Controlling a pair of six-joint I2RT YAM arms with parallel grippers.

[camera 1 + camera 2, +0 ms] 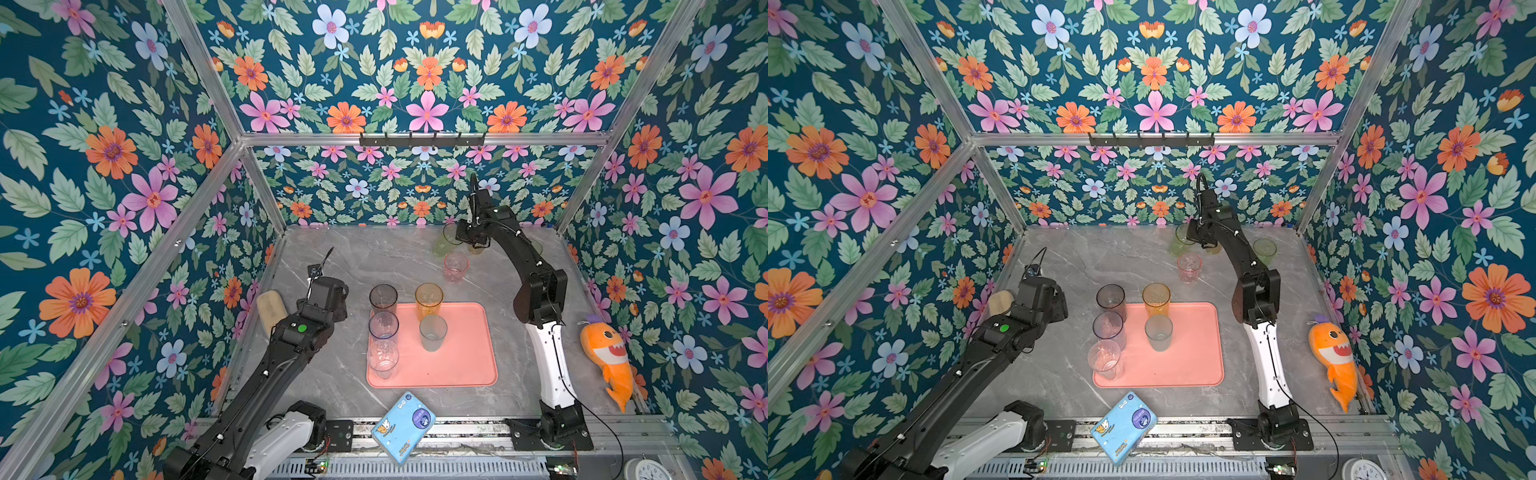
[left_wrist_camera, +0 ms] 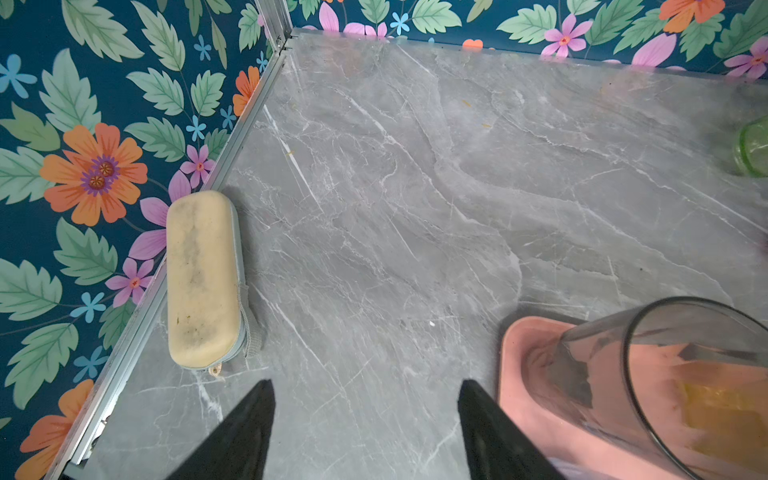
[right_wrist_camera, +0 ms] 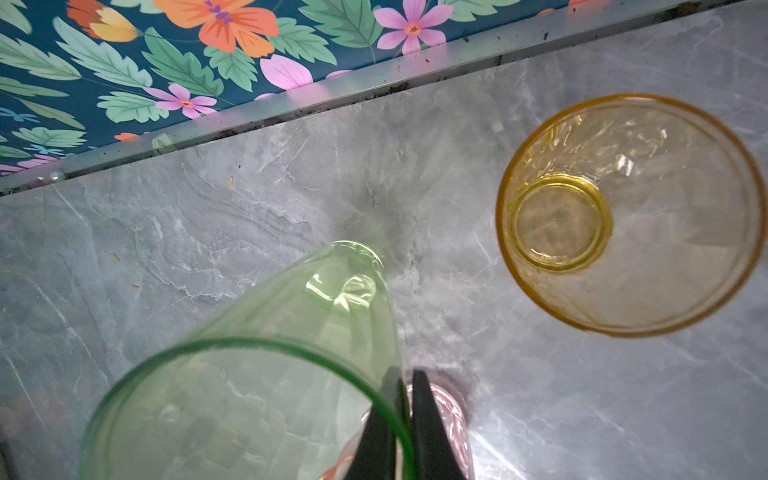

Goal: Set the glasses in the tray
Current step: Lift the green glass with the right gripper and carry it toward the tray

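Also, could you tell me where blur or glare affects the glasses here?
Right wrist view: the green glass is near the lens, rim soft; the amber glass shows glints. Left wrist view: the grey glass looks stretched. Both top views: even light, the pink glass faint.

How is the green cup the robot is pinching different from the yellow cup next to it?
The green glass is green, and the amber glass is yellow-orange. The right gripper is shut on the green glass's rim, with one finger inside and one outside. Nothing touches the amber glass, which stands free on the table. Both are see-through, empty and open end up.
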